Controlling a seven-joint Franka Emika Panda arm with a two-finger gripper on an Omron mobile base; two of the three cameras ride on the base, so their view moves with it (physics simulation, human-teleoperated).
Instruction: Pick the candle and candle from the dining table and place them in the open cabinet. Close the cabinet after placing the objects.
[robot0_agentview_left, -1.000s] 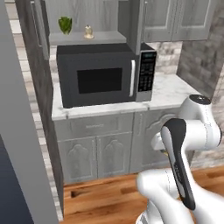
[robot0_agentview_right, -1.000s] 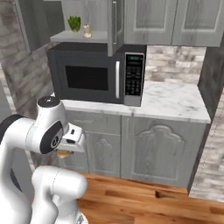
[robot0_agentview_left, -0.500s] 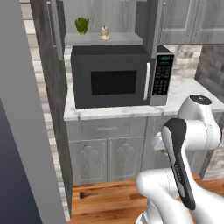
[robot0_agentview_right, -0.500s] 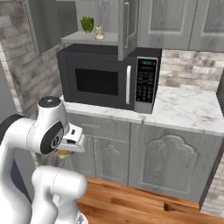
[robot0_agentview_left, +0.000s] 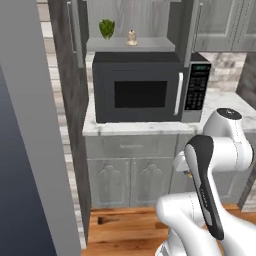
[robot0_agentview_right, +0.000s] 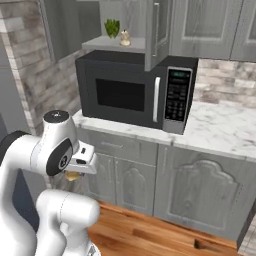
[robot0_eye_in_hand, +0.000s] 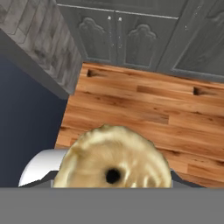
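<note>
The tan-gold candle (robot0_eye_in_hand: 114, 159) sits pinched in the gripper (robot0_eye_in_hand: 114, 186), its top facing the hand camera, above the wood floor (robot0_eye_in_hand: 144, 109); far ahead, a cream candle (robot0_agentview_left: 131, 37) stands on the open cabinet's (robot0_agentview_left: 135, 45) shelf beside a green plant (robot0_agentview_left: 106, 28)

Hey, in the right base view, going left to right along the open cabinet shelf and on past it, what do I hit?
Green plant → cream candle → open cabinet door → closed upper cabinet doors. The plant and candle sit above the black microwave.
</note>
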